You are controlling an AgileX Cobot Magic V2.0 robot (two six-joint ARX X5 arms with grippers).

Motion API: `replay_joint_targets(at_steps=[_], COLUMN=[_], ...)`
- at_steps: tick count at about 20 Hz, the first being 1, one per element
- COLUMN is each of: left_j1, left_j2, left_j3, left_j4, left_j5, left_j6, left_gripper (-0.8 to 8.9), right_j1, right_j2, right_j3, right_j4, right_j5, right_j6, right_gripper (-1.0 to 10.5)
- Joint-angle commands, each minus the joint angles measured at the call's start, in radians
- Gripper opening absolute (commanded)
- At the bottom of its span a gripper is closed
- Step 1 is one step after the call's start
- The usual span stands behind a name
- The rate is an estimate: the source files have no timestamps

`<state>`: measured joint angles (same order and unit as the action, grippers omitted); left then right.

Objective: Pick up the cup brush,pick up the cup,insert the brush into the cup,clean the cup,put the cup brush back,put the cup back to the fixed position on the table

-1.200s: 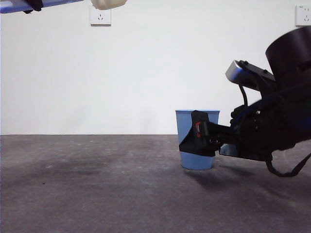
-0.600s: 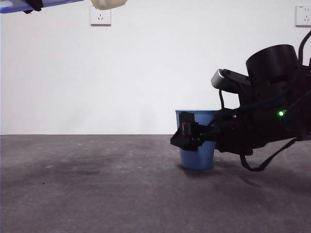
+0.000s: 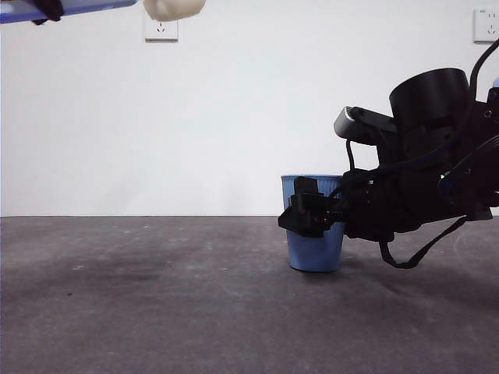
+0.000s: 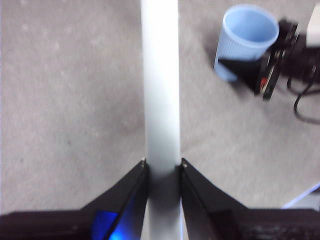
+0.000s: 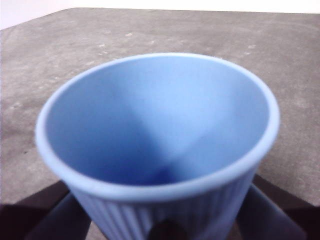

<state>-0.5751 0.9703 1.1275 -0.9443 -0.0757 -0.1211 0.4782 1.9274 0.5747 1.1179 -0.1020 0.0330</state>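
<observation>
Right pincer (image 3: 310,212) advanced, closed around cup (image 3: 315,249).

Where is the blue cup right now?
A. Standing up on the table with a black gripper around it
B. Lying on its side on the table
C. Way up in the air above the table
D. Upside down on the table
A. The cup stands upright on the table with its open mouth up, and the right gripper has a jaw on each side of it.
</observation>
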Motion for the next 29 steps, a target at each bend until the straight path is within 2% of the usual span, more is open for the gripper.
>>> replay_joint_targets(at_steps=[1, 4, 8, 11, 13, 16, 21, 23, 27, 29], left_j1=[0.000, 0.001, 0.001, 0.001, 0.001, 0.001, -0.021, -0.043, -0.101, -0.126], left_j2=[-0.003, 0.012, 0.103, 0.191, 0.243, 0.293, 0.330, 0.348, 0.362, 0.366], left_j3=[-0.007, -0.007, -0.007, -0.007, -0.007, -0.007, -0.008, -0.008, -0.008, -0.008], left_j4=[-0.030, -0.076, -0.195, -0.231, -0.230, -0.224, -0.218, -0.246, -0.225, -0.216], left_j5=[-0.003, -0.004, -0.008, 0.006, 0.008, 0.040, 0.119, 0.154, 0.168, 0.188], left_j6=[0.063, 0.163, 0.315, 0.414, 0.468, 0.541, 0.572, 0.578, 0.569, 0.566], left_gripper=[-0.09, -0.09, -0.09, -0.09, -0.09, -0.09, -0.09, -0.09, -0.09, -0.09], right_j1=[0.017, 0.041, 0.068, 0.074, 0.080, 0.119, 0.222, 0.245, 0.250, 0.252], right_j2=[-0.049, -0.209, -0.438, -0.539, -0.567, -0.568, -0.558, -0.556, -0.545, -0.544], right_j3=[-0.002, -0.001, 0.032, 0.075, 0.114, 0.191, 0.239, 0.240, 0.240, 0.240], right_j4=[-0.080, -0.323, -0.840, -1.125, -1.270, -1.520, -1.576, -1.570, -1.608, -1.613], right_j5=[-0.004, -0.003, 0.005, 0.014, 0.078, 0.195, 0.409, 0.482, 0.552, 0.554], right_j6=[-0.016, -0.144, -0.287, -0.358, -0.424, -0.639, -0.875, -0.946, -1.001, -1.011], right_gripper=[-0.2, -0.2, -0.2, -0.2, -0.2, -0.2, -0.2, -0.2, -0.2, -0.2])
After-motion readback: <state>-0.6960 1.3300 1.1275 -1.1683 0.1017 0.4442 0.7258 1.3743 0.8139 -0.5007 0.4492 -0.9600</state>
